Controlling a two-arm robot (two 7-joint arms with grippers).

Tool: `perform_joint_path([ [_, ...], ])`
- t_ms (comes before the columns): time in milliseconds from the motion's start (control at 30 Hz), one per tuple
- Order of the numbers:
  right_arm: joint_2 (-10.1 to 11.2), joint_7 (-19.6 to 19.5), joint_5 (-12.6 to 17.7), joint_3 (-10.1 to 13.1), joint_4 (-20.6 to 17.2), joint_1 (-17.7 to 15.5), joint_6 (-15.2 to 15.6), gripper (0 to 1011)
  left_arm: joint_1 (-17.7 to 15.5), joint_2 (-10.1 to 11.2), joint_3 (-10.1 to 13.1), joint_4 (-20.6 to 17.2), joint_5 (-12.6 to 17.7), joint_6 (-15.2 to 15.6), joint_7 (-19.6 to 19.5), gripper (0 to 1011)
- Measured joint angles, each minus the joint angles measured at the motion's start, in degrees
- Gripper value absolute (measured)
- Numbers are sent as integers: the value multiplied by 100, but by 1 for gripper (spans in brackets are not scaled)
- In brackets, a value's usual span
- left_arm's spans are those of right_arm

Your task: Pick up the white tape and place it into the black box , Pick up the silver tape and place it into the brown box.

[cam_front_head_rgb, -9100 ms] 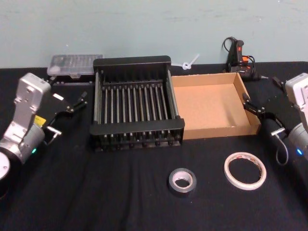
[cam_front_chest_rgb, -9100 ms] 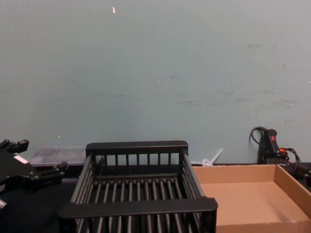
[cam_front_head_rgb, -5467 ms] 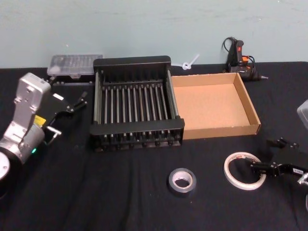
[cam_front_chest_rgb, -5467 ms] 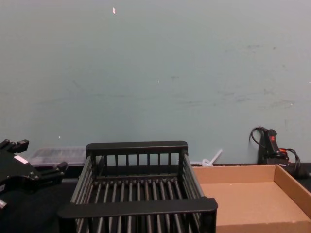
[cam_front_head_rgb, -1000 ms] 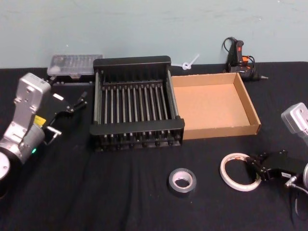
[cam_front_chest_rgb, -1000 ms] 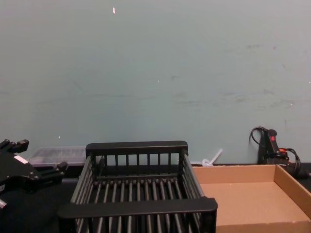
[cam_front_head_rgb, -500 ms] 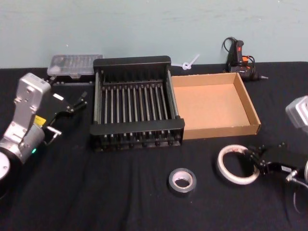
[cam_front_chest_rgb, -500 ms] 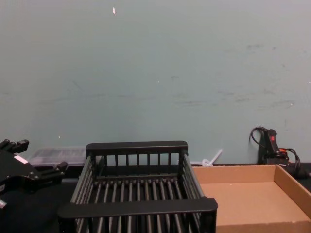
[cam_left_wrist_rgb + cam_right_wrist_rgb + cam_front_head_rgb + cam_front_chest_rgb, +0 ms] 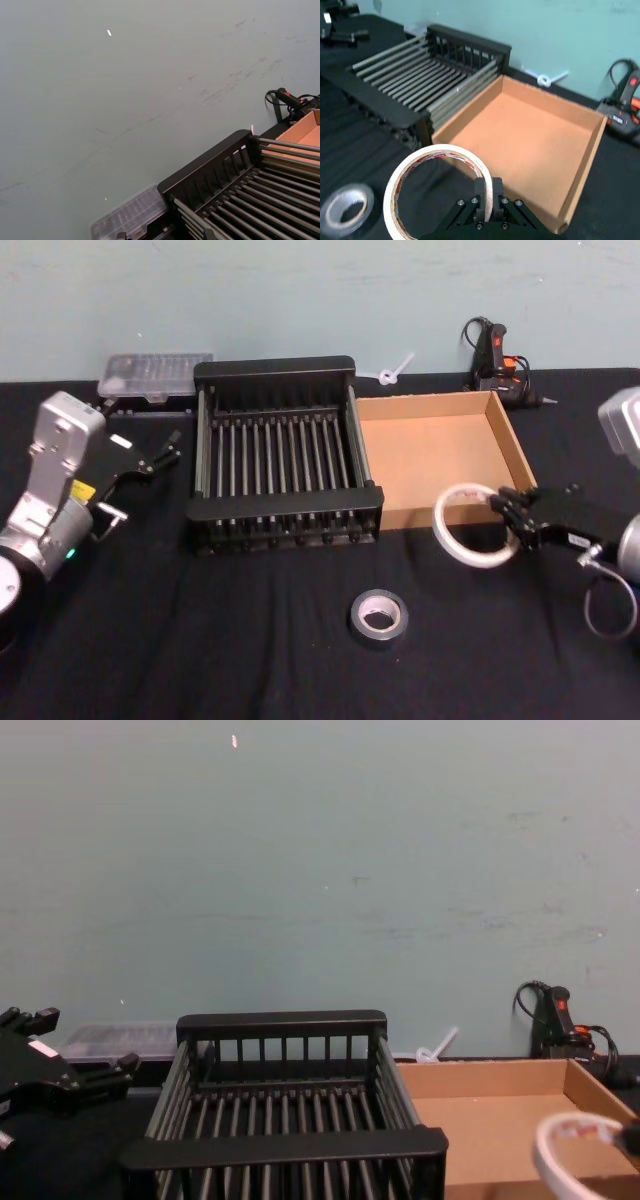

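Observation:
My right gripper (image 9: 508, 519) is shut on the rim of the white tape (image 9: 468, 526), a whitish ring with red marks. It holds the ring tilted off the table, in front of the brown box's near wall. The wrist view shows both fingers (image 9: 493, 194) pinching the white tape (image 9: 420, 167) rim. The ring also rises at the chest view's lower right (image 9: 566, 1148). The silver tape (image 9: 379, 615) lies flat on the black cloth, nearer me and to the left. The black box (image 9: 288, 502) and brown box (image 9: 516, 454) stand side by side. My left gripper (image 9: 140, 480) is parked open, left of the black box.
A clear plastic case (image 9: 155, 375) lies behind the black box's left corner. A glue gun (image 9: 494, 358) with its cable and a white plastic piece (image 9: 394, 370) sit by the back wall. Black cloth covers the table.
My right gripper has lifted the white tape off the cloth and carried it left and farther away, toward the boxes. The silver tape and the left arm have not moved.

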Motion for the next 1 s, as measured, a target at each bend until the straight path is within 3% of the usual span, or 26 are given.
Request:
perform_joint_path([
  [467, -402, -13, -218, -383, 469, 751, -60, 95, 0, 0, 0, 0, 0, 0, 0, 1001],
  [1000, -980, 122, -622, -893, 1308, 1769, -56, 95, 0, 0, 0, 0, 0, 0, 0, 1001],
])
